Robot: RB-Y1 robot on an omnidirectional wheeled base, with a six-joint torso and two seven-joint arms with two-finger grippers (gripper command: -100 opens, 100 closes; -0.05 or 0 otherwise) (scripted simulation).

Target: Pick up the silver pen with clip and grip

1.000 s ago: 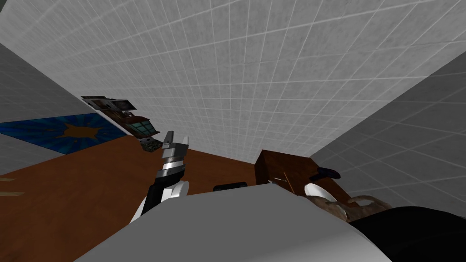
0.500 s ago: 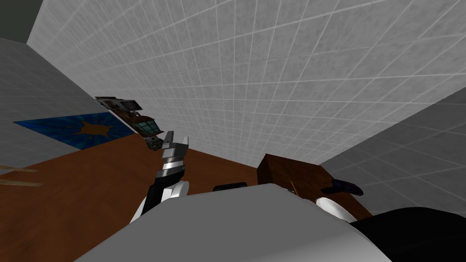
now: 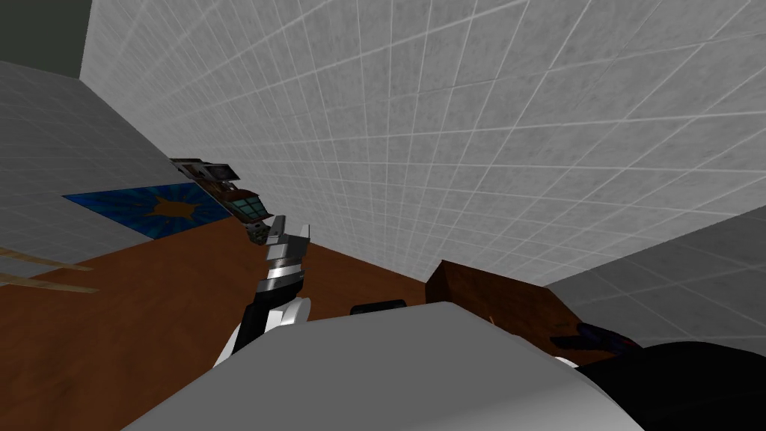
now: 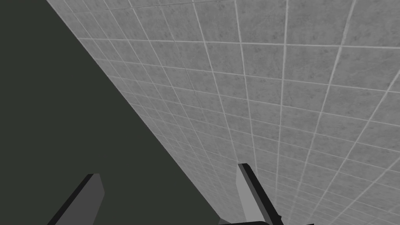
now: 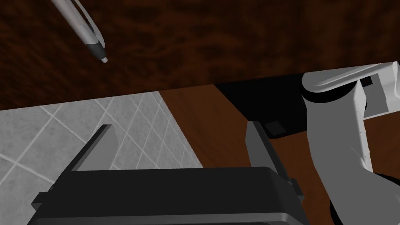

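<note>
The silver pen [image 5: 80,31], with a clip and a dark grip near its tip, lies on a dark wooden top [image 5: 218,39] close to its edge. In the right wrist view my right gripper [image 5: 179,144] is open, short of that edge, with the pen ahead of its fingers and off to one side. Nothing is between the fingers. The head view shows the same dark wooden table [image 3: 494,299] low on the right. My left gripper [image 3: 289,230] is raised in front of the chest, and its fingers [image 4: 250,191] stand open and empty.
A dark blue object [image 3: 598,338] lies on the table's right part. The floor [image 3: 135,314] is brown, and a blue panel [image 3: 161,211] bearing an orange star is on the wall at the left. Dark cluttered furniture [image 3: 232,198] stands against the tiled wall [image 3: 449,135].
My head camera has swung: the table has slid toward the lower right, and the white bowl and clutter on it are almost hidden behind my body. The left arm keeps its pose.
</note>
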